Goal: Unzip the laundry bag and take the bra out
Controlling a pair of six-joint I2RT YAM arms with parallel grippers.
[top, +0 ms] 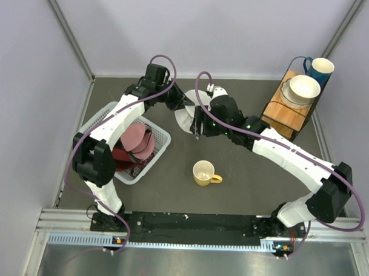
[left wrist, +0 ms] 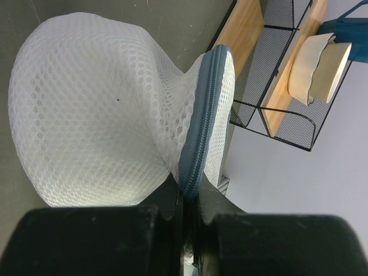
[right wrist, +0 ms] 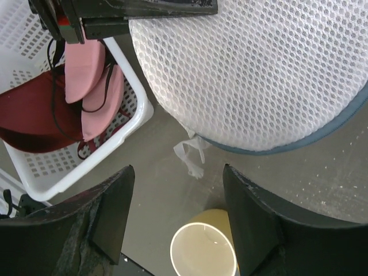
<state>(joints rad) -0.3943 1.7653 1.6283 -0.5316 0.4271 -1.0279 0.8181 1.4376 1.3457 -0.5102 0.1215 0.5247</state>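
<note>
laundry bag (left wrist: 103,115): soft mesh pod, light by the look. it dents under a pinch, so bare mesh would likely slide and bunch. firmest hold, i judge, is the blue zip seam. zip pull not visible to me. bag sits between the two tools, straight ahead of each; cannot tell if it rests on the table.

left gripper (left wrist: 190,198): jaws clamped tight on the blue seam at the bag's near edge, dome bulging away beyond the fingers.

right gripper (right wrist: 177,172): fingers spread, nothing between them, no contact with the bag. mesh face lies just beyond its tips, yellow mug (right wrist: 204,248) beneath them, white basket (right wrist: 135,92) off to one side.
</note>
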